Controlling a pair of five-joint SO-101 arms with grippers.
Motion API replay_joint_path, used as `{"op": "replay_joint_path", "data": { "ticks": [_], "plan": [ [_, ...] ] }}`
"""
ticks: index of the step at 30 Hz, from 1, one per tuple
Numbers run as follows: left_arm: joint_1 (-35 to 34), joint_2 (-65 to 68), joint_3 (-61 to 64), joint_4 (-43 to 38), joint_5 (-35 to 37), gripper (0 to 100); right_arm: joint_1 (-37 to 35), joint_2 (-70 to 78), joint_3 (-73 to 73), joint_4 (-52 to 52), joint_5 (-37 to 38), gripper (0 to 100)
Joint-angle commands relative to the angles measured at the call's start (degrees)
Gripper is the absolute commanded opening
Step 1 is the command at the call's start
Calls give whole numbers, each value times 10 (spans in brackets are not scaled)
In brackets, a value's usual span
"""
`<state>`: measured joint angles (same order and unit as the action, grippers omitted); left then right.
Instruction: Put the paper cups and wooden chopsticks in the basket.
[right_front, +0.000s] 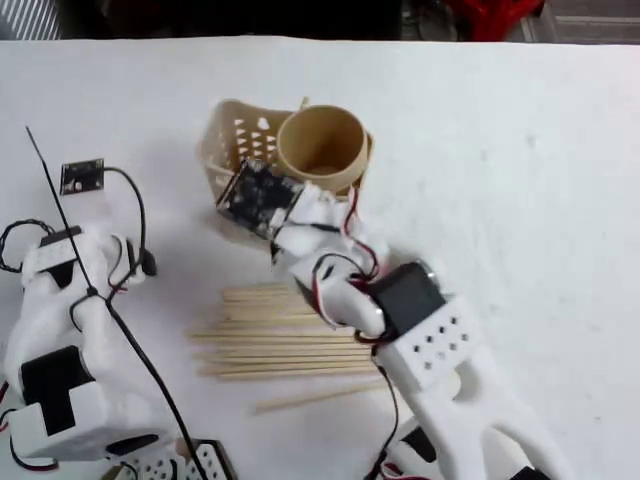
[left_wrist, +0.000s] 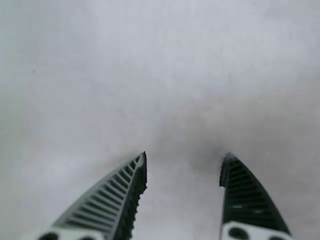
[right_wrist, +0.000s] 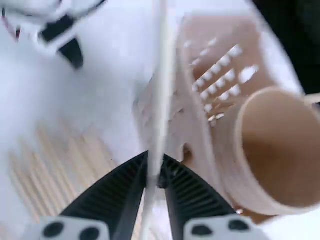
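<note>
Right gripper (right_wrist: 154, 167) has its two black fingers nearly closed on a single pale chopstick (right_wrist: 161, 100), which runs up from between the tips and out past the top of the right wrist view. The tips sit just beside the outer wall of the basket (right_wrist: 220, 55), a beige plastic one with slotted sides. A paper cup (right_wrist: 270, 150) rests tilted inside the basket with its open mouth facing up and outward; in the high view the cup (right_front: 322, 148) fills the basket's (right_front: 225, 140) right part, and the right arm's circuit board (right_front: 258, 195) lies over the basket's near edge.

On the table (right_front: 520, 150) below the basket, the bundle of chopsticks (right_front: 285, 340) lies flat, side by side, partly under the right arm. One stray chopstick (right_front: 320, 395) lies apart from the bundle, nearer the arm's base, at a slight angle.

Left gripper (left_wrist: 185, 157) is partly open with nothing between its fingers, hanging over bare white table. The left arm (right_front: 70, 330) is folded at the left side of the table, well apart from the basket and the bundle
</note>
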<state>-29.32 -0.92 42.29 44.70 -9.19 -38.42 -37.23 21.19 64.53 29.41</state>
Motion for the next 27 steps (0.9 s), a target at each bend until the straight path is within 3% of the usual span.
{"op": "replay_joint_path", "data": {
  "ticks": [1,9,14,19,22,27],
  "plan": [
    [-6,1,-23,-8,4,242,0,-7,-113,-15,-27,15],
    [-6,1,-22,-8,4,242,0,189,-409,25,-84,15],
    [-6,1,-21,-8,4,242,-20,277,-507,193,-69,17],
    [-6,1,-23,-8,3,242,-76,281,-467,342,26,142],
    [-6,2,-23,-8,4,242,-72,280,-362,339,59,185],
    [-6,2,-23,-8,4,242,-71,275,-170,260,84,149]
  ]
}}
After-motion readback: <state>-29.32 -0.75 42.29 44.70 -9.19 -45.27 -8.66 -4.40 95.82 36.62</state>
